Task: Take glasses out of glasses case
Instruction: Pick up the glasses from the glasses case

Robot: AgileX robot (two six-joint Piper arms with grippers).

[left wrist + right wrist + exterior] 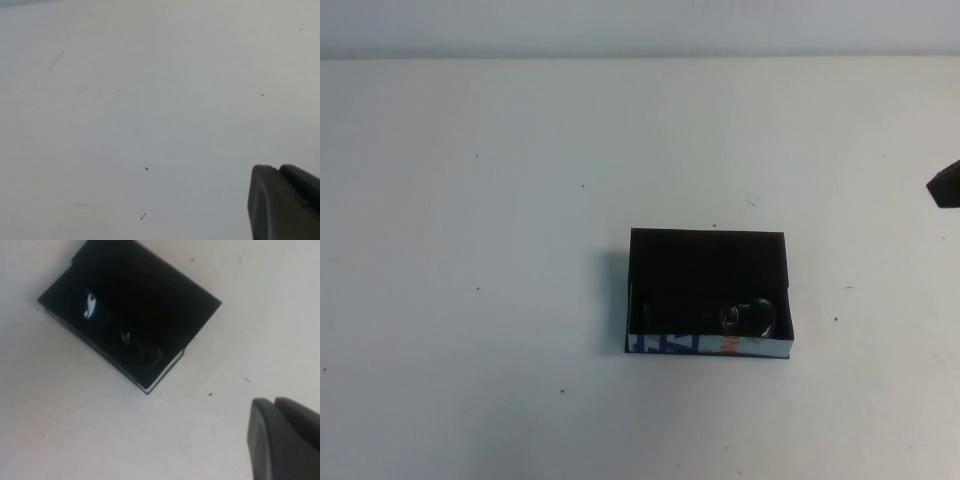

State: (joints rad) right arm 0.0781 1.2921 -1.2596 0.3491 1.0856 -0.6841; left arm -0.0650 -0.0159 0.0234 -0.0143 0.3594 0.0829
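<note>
Right claw (945,184) at the worktop's (500,200) right edge, grip state cannot tell; left claw (285,205) over bare worktop, likewise. Glasses (745,316) lie in the open case (708,262), along its near wall, lengthwise left-right. Right arm looks nearer.

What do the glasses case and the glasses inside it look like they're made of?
The glasses case looks like matte black card or stiff board: flat walls, sharp corners, one white printed side. The glasses look like glossy dark plastic, with bright glints on the lenses; their material stays uncertain in the dark interior. The right gripper sits at the table's right edge, away from the case; the left gripper hangs over bare table.
</note>
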